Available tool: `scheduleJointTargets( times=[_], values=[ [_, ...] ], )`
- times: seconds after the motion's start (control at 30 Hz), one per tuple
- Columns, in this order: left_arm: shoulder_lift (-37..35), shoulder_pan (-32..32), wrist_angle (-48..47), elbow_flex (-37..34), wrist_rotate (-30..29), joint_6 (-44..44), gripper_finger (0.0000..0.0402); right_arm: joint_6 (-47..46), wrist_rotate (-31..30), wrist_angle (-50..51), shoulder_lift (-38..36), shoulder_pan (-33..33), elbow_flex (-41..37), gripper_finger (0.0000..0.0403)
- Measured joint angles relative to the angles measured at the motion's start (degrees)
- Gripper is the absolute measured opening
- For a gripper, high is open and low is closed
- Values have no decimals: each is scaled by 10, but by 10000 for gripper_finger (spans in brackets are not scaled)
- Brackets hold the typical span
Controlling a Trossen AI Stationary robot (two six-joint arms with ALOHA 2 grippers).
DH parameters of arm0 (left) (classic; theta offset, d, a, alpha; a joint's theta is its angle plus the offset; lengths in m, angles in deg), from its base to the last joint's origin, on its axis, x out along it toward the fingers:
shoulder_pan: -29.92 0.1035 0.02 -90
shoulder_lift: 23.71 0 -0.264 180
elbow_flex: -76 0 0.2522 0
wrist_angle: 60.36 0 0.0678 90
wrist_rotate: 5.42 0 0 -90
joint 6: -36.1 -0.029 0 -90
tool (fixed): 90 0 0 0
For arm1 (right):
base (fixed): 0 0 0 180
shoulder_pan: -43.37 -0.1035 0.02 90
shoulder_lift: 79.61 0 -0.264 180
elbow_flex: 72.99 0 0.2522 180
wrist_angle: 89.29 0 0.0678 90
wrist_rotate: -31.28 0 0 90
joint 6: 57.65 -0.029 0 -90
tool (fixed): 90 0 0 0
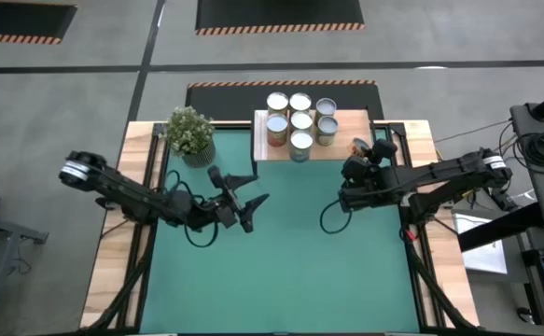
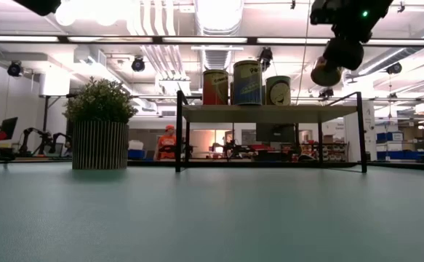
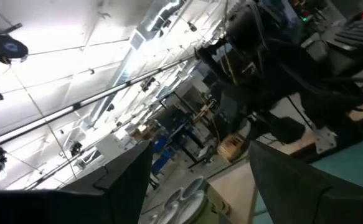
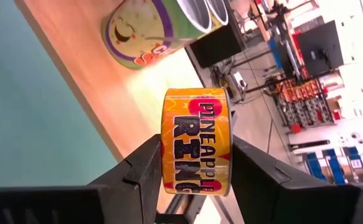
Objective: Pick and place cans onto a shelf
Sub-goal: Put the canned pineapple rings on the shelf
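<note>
Several cans point(image 1: 300, 119) stand upright on the light wooden shelf point(image 1: 346, 149) at the table's far middle; the low view shows three of them point(image 2: 246, 82) on the board point(image 2: 270, 113). My right gripper point(image 1: 361, 152) hovers over the shelf's right near corner, shut on an orange "pineapple rings" can point(image 4: 197, 140), which also shows in the low view point(image 2: 326, 73) above the board. My left gripper point(image 1: 250, 193) is open and empty over the green mat, left of the shelf, its fingers point(image 3: 125, 180) spread. My right gripper pinches the orange can between its two fingers, which lie on the can's two flat ends point(image 4: 164, 149). The label side faces the wrist camera. The fingers come from the table's right side. The can is held roughly upright, lifted clear above the shelf's board.
A potted plant point(image 1: 189, 133) stands at the far left of the mat, beside the shelf. A green and purple can point(image 4: 156, 25) stands on the board close to the held can. The green mat point(image 1: 281, 271) fills the near half of the table.
</note>
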Motion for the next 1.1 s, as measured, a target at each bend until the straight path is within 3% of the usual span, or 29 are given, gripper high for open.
scheduleJointTargets(
  times=[0.47, 0.77, 1.1],
  values=[
    [-33, 0, 37, 0, -8, -115, 249, 125, 1, -127, 0, 50, -42, 152],
    [-43, 0, 38, 0, -54, -136, 249, 193, 6, -165, 0, 88, -53, 154],
    [-43, 0, 37, 0, -59, -144, 249, 200, 21, -178, 0, 122, -57, 196]
  ],
)
